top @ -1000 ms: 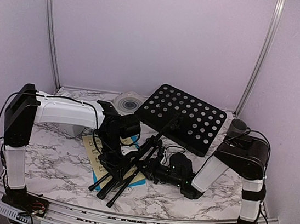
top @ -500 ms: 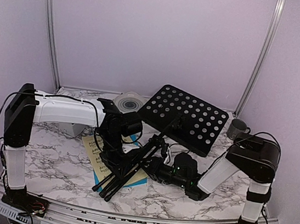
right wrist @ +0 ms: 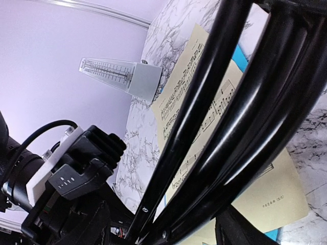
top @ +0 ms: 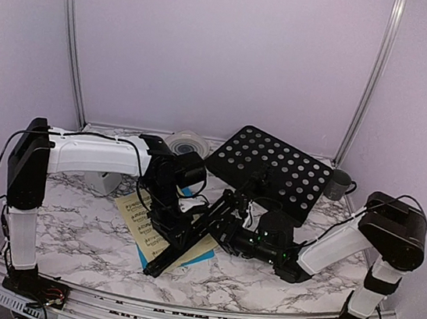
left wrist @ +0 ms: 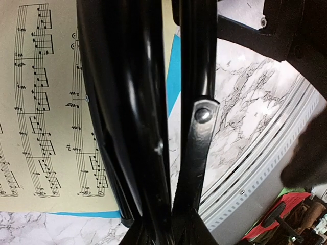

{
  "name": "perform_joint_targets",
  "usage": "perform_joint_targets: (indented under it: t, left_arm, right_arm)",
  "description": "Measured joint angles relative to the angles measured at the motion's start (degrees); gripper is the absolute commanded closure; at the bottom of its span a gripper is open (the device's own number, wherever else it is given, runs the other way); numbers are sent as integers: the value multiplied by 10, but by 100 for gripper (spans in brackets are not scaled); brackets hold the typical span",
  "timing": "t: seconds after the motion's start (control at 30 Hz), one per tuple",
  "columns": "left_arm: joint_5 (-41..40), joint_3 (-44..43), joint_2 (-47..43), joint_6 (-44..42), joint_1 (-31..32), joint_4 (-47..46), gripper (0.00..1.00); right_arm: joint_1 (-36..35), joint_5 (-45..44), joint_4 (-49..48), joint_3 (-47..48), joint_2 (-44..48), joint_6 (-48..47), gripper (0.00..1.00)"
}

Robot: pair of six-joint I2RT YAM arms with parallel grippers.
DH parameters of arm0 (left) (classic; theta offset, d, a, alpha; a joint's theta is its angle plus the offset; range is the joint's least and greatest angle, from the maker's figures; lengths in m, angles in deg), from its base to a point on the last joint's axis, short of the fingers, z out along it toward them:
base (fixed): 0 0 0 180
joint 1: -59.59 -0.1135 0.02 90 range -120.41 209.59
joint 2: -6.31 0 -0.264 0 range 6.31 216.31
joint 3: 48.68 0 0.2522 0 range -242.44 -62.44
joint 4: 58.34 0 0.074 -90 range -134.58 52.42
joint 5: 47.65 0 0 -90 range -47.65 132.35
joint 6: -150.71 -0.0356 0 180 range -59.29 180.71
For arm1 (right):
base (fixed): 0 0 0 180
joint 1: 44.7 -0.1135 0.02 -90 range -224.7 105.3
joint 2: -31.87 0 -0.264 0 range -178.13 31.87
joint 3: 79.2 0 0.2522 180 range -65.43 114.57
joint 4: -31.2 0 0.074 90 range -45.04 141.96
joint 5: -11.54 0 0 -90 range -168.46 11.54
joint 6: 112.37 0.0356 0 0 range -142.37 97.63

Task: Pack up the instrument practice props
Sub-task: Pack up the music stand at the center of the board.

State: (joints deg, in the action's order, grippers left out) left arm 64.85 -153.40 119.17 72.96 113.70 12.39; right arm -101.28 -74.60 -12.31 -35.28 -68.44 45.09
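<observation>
Two robot arms meet over a black music stand [top: 271, 167] on a marble table [top: 78, 228]. The stand's hole-punched desk tilts up toward 1 o'clock, and its folded tripod legs [top: 178, 251] run down toward 7 o'clock. The left gripper [top: 176, 225] sits on the legs, its jaws drawn narrow around the bundled tubes. The right gripper [top: 228, 231] presses in from 3 o'clock against the same legs, but it is opening, not closed on them. Under the legs lies a yellow sheet-music page [top: 132, 208] on top of a blue page [top: 199, 257]. A white pyramid metronome [right wrist: 122, 76] stands at 9 o'clock of the pages, partly hidden behind the left arm in the overhead view. A dark mug [top: 338, 184] stands at 3 o'clock of the desk, near the wall. A white roll [top: 184, 144] lies at the back edge, at 9 o'clock of the desk.
</observation>
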Motion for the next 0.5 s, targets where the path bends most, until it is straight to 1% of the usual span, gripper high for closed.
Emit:
perform_joint_targets:
  t: [0.1,0.27,0.37,0.5]
  left_arm:
    - [-3,-4,4,-5,0,1,65]
    - [-16,-9,7,-6,0,0,61]
    - [-25,-9,7,-5,0,-3,58]
    - [-38,-9,7,-4,1,-10,48]
  right_arm:
    - [2,2,21,9,5,3,31]
    - [11,11,64,29,5,17,31]
    - [14,12,93,42,5,23,34]
    - [18,14,130,58,6,25,32]
